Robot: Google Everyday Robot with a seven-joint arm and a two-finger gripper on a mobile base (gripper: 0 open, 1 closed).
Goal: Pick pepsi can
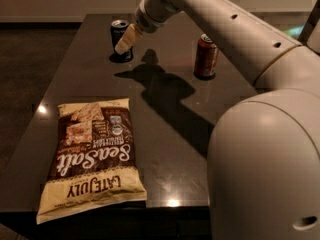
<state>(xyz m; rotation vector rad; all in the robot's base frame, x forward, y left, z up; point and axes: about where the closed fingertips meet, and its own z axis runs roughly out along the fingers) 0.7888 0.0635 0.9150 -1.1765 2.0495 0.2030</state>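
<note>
Close by pepsi can (116, 34), hand (123, 46); bag (92, 156): "SeaSalt".

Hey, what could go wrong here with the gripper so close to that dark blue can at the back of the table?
1. The gripper sits in front of the pepsi can. A sideways nudge could tip it or push it toward the nearby far edge of the table.
2. The arm passes above the reddish-brown can; dropping lower might knock it.

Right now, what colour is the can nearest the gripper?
Dark navy with a silver top: the pepsi can, in the camera view. The gripper crosses in front of it.
</note>
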